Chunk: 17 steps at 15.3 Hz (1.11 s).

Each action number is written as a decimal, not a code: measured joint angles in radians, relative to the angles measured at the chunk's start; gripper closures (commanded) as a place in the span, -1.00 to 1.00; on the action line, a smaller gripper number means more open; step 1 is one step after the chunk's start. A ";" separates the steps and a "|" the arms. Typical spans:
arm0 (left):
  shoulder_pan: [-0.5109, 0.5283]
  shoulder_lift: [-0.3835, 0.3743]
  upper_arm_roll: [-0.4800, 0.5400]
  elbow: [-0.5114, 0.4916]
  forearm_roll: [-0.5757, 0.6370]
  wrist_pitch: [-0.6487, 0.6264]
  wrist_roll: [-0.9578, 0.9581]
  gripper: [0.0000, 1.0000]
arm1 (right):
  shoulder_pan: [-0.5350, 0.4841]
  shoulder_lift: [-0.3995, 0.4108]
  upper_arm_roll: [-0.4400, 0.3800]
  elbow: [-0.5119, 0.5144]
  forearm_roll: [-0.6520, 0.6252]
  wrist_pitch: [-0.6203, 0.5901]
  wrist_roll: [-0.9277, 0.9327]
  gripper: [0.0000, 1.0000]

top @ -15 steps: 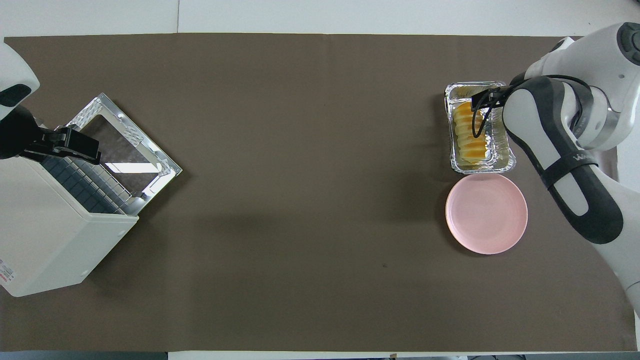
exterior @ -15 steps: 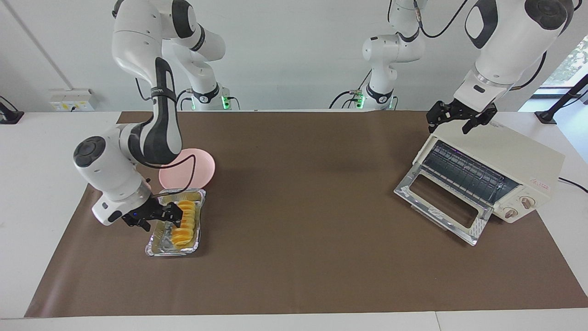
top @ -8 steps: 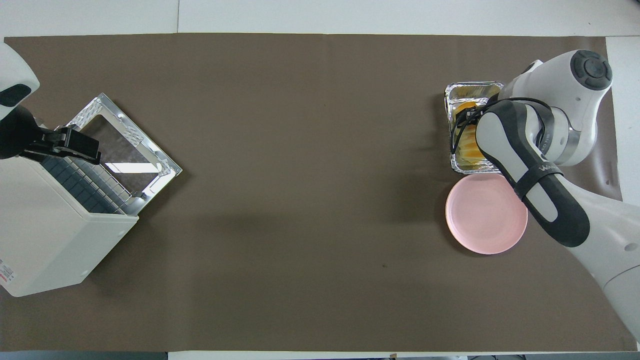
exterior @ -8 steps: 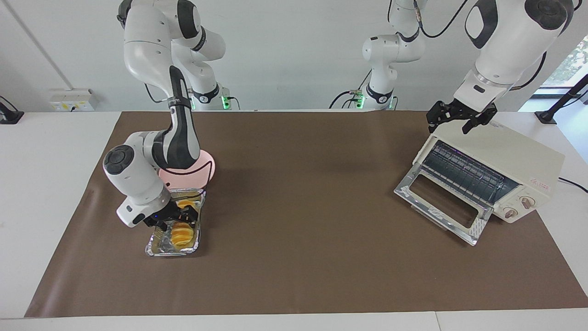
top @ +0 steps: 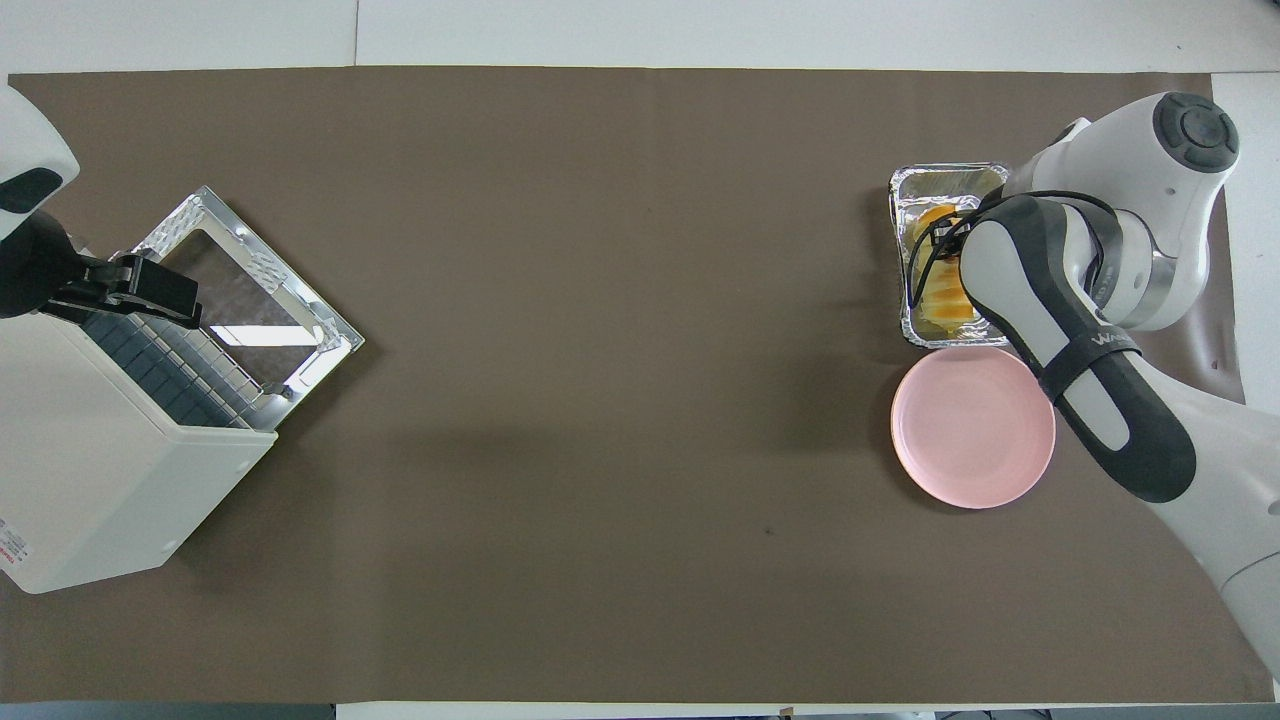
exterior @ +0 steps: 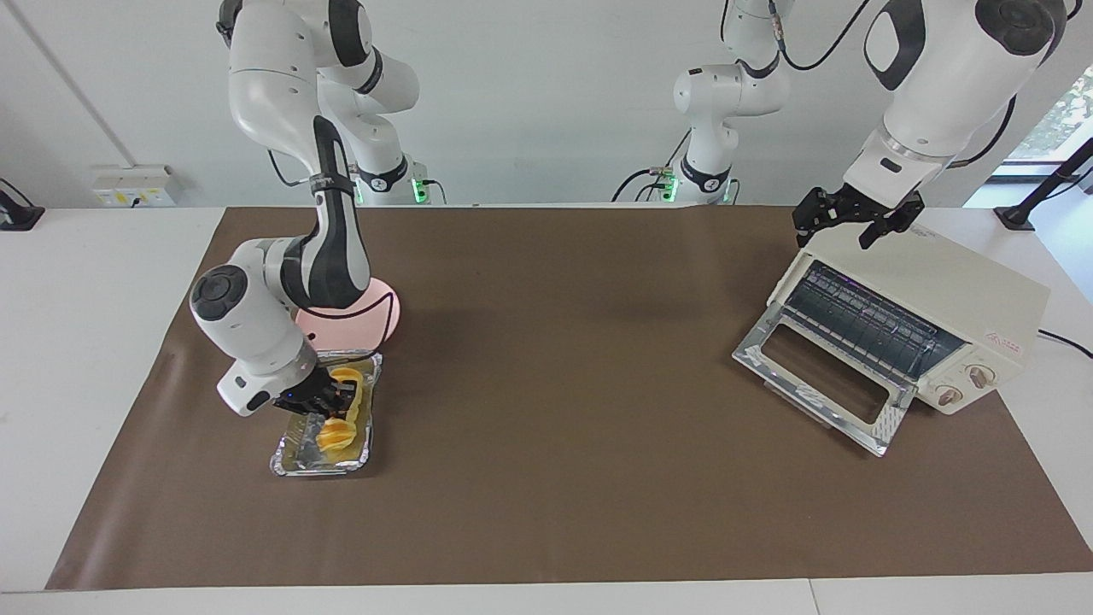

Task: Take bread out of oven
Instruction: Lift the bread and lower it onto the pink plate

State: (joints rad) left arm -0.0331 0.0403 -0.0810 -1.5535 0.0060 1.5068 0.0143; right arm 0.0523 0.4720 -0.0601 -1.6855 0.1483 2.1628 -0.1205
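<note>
Now, at lower left, my right pincer closes on the ridged golden loaf in its foil tray; I judge lifting comes next. Left pincer waits open, upper right.

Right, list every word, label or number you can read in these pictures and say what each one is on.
"WA...": pale lettering on the dark band of the right arm, cut off, the rest unreadable.
Red mark on the oven, on the top above the knobs: too small to read.
Red and black label at the oven's corner in the overhead view: too small to read.
Markings around the oven's two knobs: too small to read.
</note>
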 measured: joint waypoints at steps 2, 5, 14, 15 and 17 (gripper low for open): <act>0.000 0.000 0.000 0.000 0.000 0.000 0.000 -1.00 | -0.002 -0.010 -0.002 0.042 0.000 -0.082 0.000 0.64; 0.000 0.000 0.000 0.000 0.000 0.000 0.000 -1.00 | -0.009 -0.041 -0.004 0.107 -0.001 -0.198 0.001 0.61; 0.000 0.000 0.000 0.000 0.000 0.000 0.000 -1.00 | -0.007 -0.322 -0.004 -0.062 -0.001 -0.377 0.098 0.45; 0.000 0.000 0.000 0.000 0.000 0.000 0.000 -1.00 | -0.007 -0.355 -0.004 -0.122 -0.002 -0.361 0.098 0.44; 0.000 0.000 0.000 0.000 0.000 0.000 0.000 -1.00 | -0.006 -0.423 -0.001 -0.259 -0.002 -0.302 0.098 0.42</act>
State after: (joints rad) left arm -0.0331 0.0403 -0.0810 -1.5535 0.0060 1.5068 0.0143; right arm 0.0458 0.0491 -0.0612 -1.9449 0.1464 1.8608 -0.0222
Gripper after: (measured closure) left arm 0.000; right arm 0.718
